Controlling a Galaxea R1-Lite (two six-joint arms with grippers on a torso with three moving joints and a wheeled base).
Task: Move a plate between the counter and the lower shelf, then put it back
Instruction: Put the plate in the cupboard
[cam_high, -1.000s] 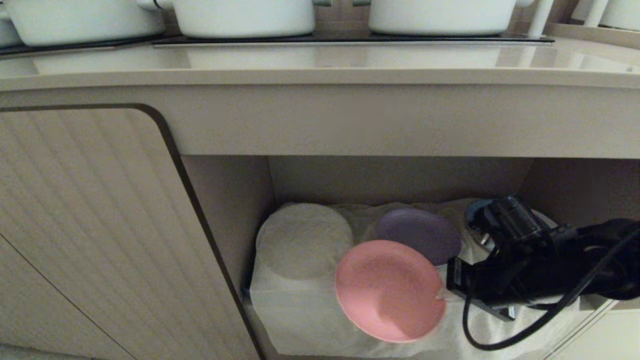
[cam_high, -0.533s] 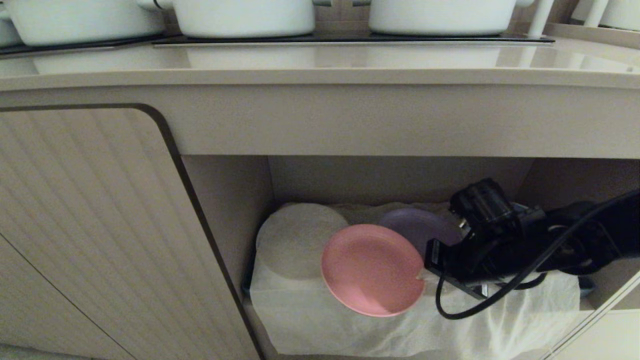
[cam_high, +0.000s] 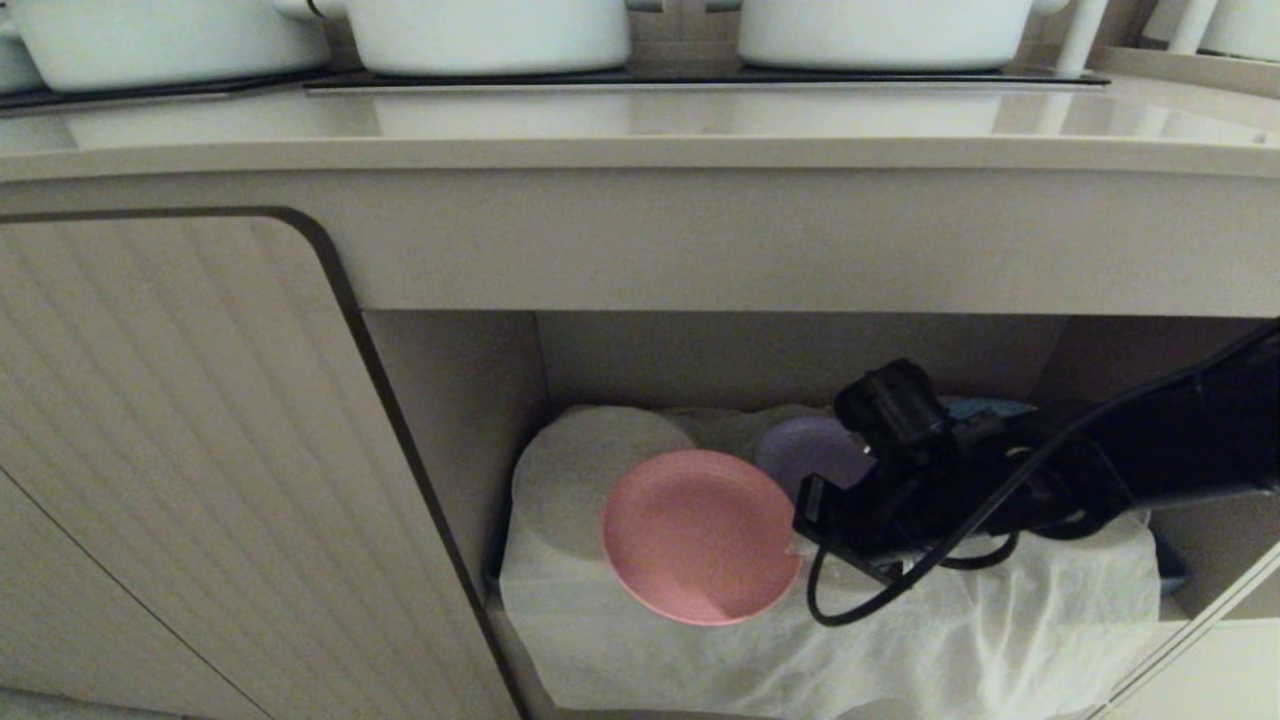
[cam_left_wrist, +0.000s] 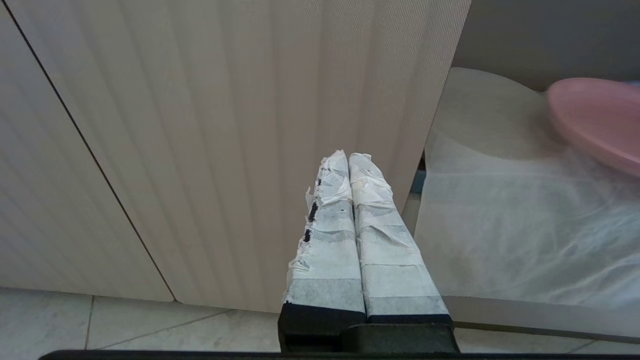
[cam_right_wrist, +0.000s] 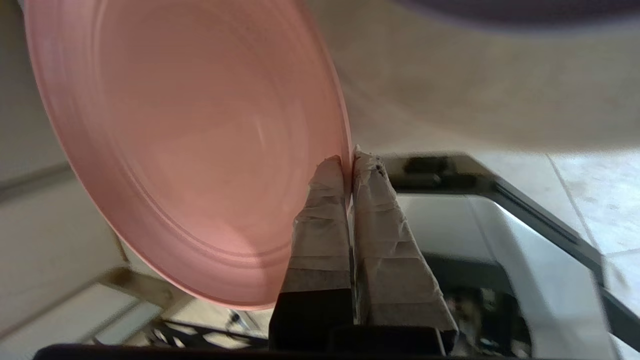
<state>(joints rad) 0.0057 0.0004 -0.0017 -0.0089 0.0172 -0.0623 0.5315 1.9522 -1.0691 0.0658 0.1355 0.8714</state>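
Observation:
The pink plate (cam_high: 698, 533) hangs tilted over the front of the lower shelf (cam_high: 900, 640), whose board is draped in white cloth. My right gripper (cam_high: 795, 548) reaches in from the right and is shut on the plate's right rim; in the right wrist view the two taped fingers (cam_right_wrist: 327, 200) pinch the pink rim (cam_right_wrist: 190, 140). The plate's edge also shows in the left wrist view (cam_left_wrist: 595, 120). My left gripper (cam_left_wrist: 348, 156) is shut and empty, parked low before a ribbed cabinet door (cam_left_wrist: 225, 125). The beige counter (cam_high: 640, 125) runs above the recess.
A round patch of the white cloth shows at the shelf's left, partly behind the pink plate. A purple plate (cam_high: 812, 452) lies further back, with a blue edge (cam_high: 985, 408) behind my arm. White pots (cam_high: 490, 35) stand on the hob. The ribbed door (cam_high: 180, 450) bounds the recess on the left.
My right gripper has carried the pink plate leftward and slightly back, from near the shelf's middle toward its left. The arm now covers more of the purple plate.

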